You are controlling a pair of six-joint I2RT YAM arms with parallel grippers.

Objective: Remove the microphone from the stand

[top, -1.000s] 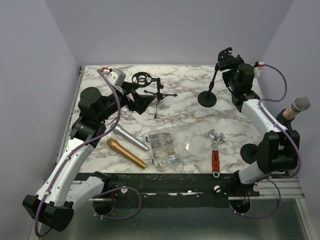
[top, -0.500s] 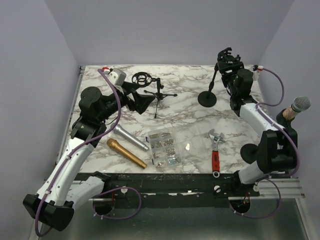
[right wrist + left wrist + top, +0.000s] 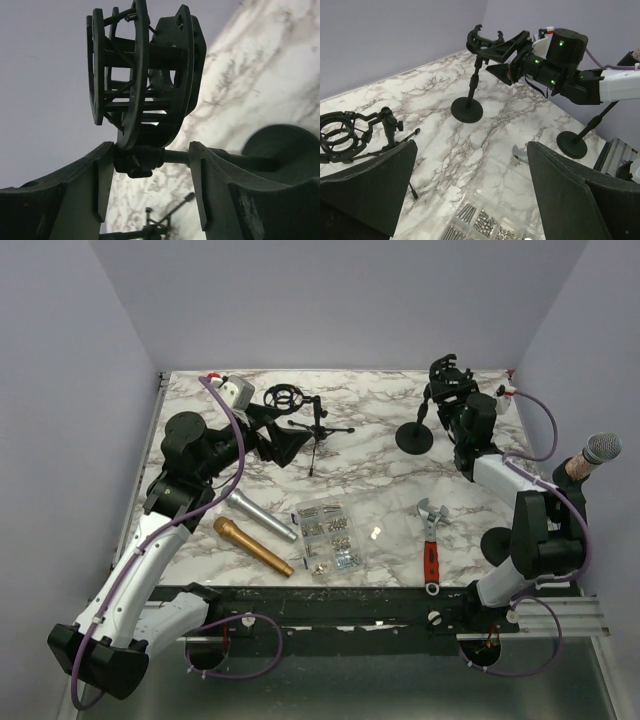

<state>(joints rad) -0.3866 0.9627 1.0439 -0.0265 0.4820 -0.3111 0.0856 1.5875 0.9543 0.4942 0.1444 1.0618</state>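
The microphone point(image 3: 598, 449) with a silver mesh head sits upright in its stand at the far right; the stand's round base point(image 3: 497, 544) also shows in the left wrist view point(image 3: 574, 144). My right gripper point(image 3: 452, 398) is partly closed, away from that microphone, at a second black stand point(image 3: 415, 437) that carries an empty shock mount point(image 3: 447, 372). In the right wrist view the gripper point(image 3: 152, 155) straddles the stand's joint knob point(image 3: 136, 163) just under the mount point(image 3: 142, 75). My left gripper point(image 3: 290, 443) is open and empty above the table point(image 3: 470, 150).
A small tripod stand with a ring mount point(image 3: 305, 420) stands at the back centre. A silver microphone point(image 3: 262, 516), a gold microphone point(image 3: 252, 545), a clear box of screws point(image 3: 328, 536) and a red-handled wrench point(image 3: 431, 545) lie at the front.
My right gripper has moved left and down, from beside the shock mount to around the stem joint under it. The mount has dipped slightly. The left arm has barely moved.
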